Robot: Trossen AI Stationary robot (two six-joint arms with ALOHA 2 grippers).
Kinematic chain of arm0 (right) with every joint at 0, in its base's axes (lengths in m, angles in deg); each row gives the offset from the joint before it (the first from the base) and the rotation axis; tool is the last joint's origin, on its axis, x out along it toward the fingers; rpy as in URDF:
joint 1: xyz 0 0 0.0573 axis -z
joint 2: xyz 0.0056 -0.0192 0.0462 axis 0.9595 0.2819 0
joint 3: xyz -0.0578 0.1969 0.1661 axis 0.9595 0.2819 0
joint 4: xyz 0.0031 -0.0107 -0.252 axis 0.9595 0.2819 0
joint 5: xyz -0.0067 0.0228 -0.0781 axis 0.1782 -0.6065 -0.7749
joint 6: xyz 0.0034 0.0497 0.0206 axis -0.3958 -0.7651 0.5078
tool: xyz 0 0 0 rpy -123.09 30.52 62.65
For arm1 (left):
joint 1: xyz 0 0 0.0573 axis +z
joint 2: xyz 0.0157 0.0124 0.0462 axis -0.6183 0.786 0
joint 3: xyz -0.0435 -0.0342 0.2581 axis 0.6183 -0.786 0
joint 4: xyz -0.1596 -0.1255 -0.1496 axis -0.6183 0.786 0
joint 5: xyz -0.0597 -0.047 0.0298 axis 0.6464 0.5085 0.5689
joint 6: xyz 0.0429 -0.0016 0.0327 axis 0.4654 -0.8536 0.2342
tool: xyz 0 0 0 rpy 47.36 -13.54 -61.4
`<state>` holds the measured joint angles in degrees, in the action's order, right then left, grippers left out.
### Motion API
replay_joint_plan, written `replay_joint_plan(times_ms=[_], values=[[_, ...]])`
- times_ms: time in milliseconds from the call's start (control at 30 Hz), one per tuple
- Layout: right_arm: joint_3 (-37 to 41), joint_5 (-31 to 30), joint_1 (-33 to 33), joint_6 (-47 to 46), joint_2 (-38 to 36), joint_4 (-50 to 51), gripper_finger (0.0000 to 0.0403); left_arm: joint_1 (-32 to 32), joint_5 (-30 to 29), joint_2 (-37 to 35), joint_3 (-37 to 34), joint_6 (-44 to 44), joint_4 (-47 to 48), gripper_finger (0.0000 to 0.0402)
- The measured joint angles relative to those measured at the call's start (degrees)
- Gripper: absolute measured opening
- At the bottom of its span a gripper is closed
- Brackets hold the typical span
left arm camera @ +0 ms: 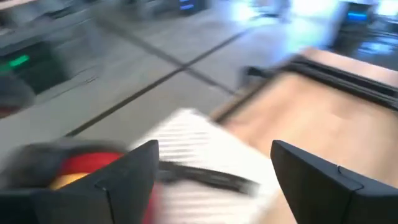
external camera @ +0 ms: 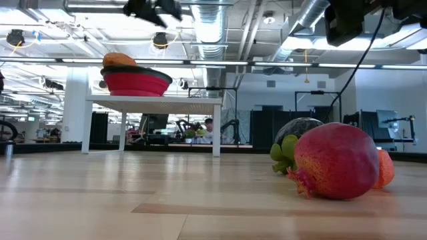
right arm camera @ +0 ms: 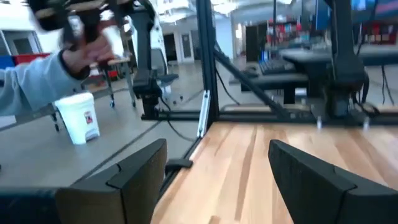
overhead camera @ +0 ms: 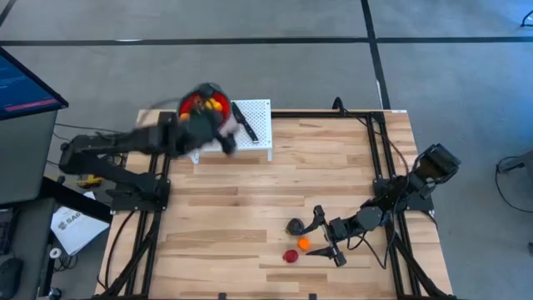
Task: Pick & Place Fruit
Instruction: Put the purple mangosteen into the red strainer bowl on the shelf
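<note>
Three small fruits lie loose on the wooden bench [overhead camera: 250, 208] near its front edge, towards the right side: a dark round fruit [overhead camera: 295, 226] with a green stalk, an orange fruit [overhead camera: 304, 243] just beside it, and a dark red fruit [overhead camera: 290, 256] nearest the front edge; in the low view the dark red one [external camera: 335, 161] stands foremost, the dark one [external camera: 298, 128] behind it and the orange one [external camera: 383, 168] touching its far side. More fruits, yellow, orange and red, sit heaped in the red bowl [overhead camera: 203, 103] on the small white stand [overhead camera: 258, 125] at the bench's back edge; a black-handled knife [overhead camera: 244, 122] lies on the stand just beside the bowl.

The right gripper [overhead camera: 326, 236] is well above the bench just beside the three loose fruits, on their right; its fingers stand apart and hold nothing; its wrist view shows bare wood between the fingers [right arm camera: 134, 177] and the bench's dark frame beyond. The left gripper [overhead camera: 218, 132] hangs over the stand, at the bowl's near rim; its fingers [left arm camera: 134, 174] stand apart with nothing between them, the knife and stand below.

Between the stand and the three loose fruits the bench is bare wood; its right edge is lined by the right arm's frame.
</note>
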<state>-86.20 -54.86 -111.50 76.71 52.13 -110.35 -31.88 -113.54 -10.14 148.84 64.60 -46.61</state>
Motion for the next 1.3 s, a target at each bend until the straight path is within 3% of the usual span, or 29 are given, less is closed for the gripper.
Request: replay_joint_plan(times_ms=[167,300,500,600,800,967,1300], values=[[0.0,0.0,0.0,2.2,7.0,-13.0,0.0276,-19.2,-6.2,7.6,0.0,-0.5,-4.6,0.0289],[1.1,-1.4,-1.4,2.8,7.1,-15.3,0.0276,-29.5,-8.0,16.8,0.0,-2.7,-11.6,0.0285],[5.5,-15.8,-7.4,8.4,0.9,-15.1,0.0276,-37.0,-8.2,33.2,0.0,-7.1,-28.1,0.0285],[7.5,-21.8,-10.3,10.0,-1.8,-15.1,0.0276,-38.0,-8.2,41.9,0.0,-8.1,-40.7,0.0285],[10.1,-25.3,-14.3,10.1,-3.9,-15.0,0.0276,-36.7,-8.2,54.9,0.0,-8.1,-59.1,0.0285],[10.3,-25.7,-15.1,9.2,-3.8,-14.8,0.0276,-34.2,-6.8,58.0,-0.1,-11.9,-60.7,0.0285],[10.3,-25.7,-14.9,6.3,-3.7,-12.2,0.0276,-27.5,8.4,58.0,-0.1,-13.7,-60.5,0.0285]])
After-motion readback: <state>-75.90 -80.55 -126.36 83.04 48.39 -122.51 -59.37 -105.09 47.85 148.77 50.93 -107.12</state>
